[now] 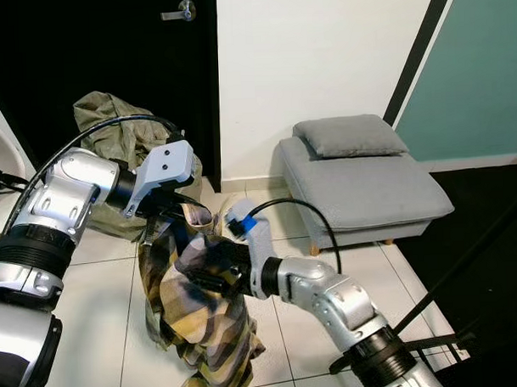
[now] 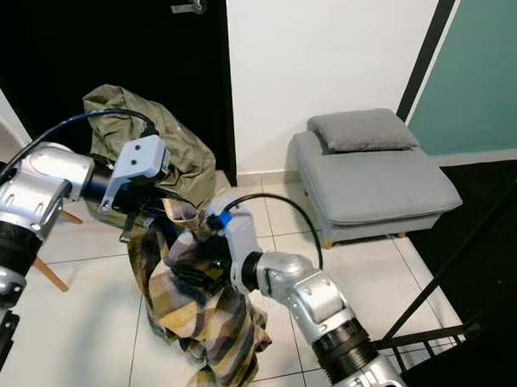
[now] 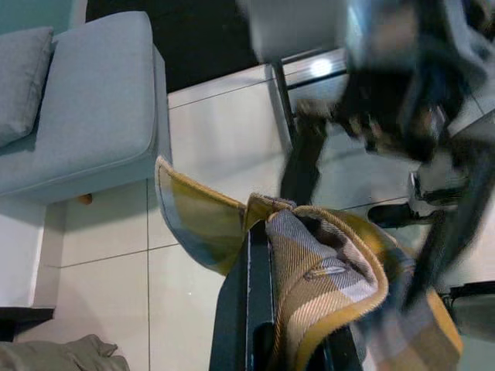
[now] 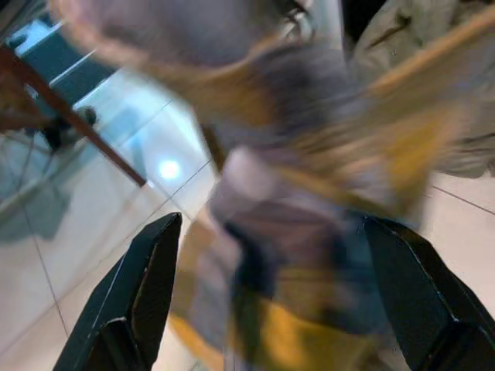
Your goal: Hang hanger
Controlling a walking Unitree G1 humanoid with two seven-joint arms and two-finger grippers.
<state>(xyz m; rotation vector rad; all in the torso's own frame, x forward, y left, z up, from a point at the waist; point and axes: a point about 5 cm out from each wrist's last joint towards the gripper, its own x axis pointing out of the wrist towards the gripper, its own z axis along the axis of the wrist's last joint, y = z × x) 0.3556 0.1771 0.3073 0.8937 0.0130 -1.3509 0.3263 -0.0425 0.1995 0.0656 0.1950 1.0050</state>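
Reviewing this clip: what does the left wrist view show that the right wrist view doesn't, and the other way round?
Left wrist view: the left claw shut on the collar of the plaid shirt, sharp enough to read the weave, with the grey ottoman and its cushion across the tiled floor.

Right wrist view: the right claw open, its fingers spread wide on either side of the blurred fabric, and the olive garment heaped behind.

Both: the same plaid shirt hanging above the white tiled floor.
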